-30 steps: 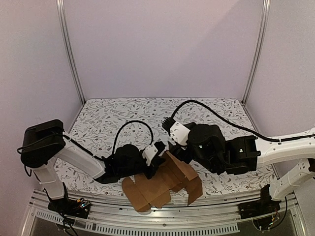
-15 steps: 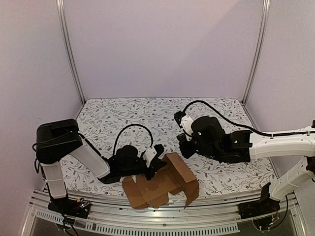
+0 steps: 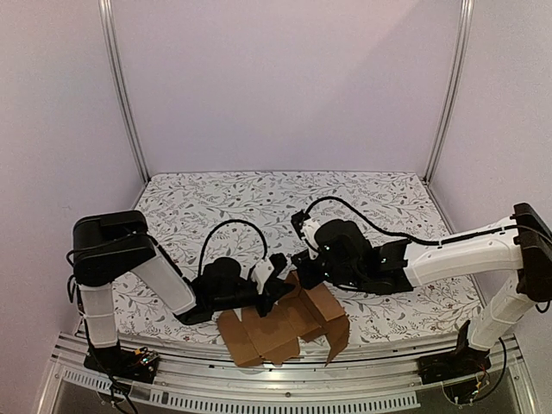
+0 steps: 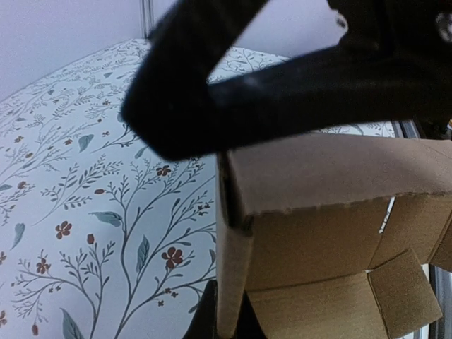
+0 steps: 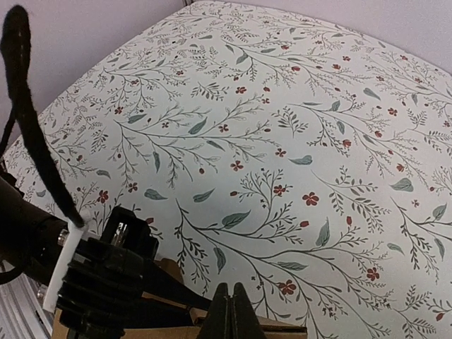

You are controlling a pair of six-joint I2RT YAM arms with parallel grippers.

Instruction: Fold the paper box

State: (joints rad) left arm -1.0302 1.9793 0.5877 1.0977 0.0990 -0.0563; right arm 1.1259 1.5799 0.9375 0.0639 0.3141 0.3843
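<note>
The paper box [image 3: 285, 323] is a brown cardboard piece, partly folded, lying at the table's near edge with flaps spread toward the front. My left gripper [image 3: 279, 283] is shut on an upright side flap, which shows as a thin cardboard edge between its fingers [image 4: 229, 318]. The box's top panel [image 4: 318, 176] runs to the right of that flap. My right gripper [image 3: 297, 277] is shut with nothing between its fingers [image 5: 231, 314]. Its tips rest at the box's far top edge [image 5: 282, 330]. A black part of the right arm [image 4: 296, 78] crosses above the top panel.
A floral cloth [image 3: 259, 207] covers the table, and purple walls stand behind and beside it. The metal rail [image 3: 259, 379] runs along the near edge just under the box's flaps. The left arm's black wrist [image 5: 106, 282] sits close to my right gripper.
The right arm pulled back, then swung left and down to the box's far edge, and its gripper went from open to shut. The box has shifted slightly under the left grip.
</note>
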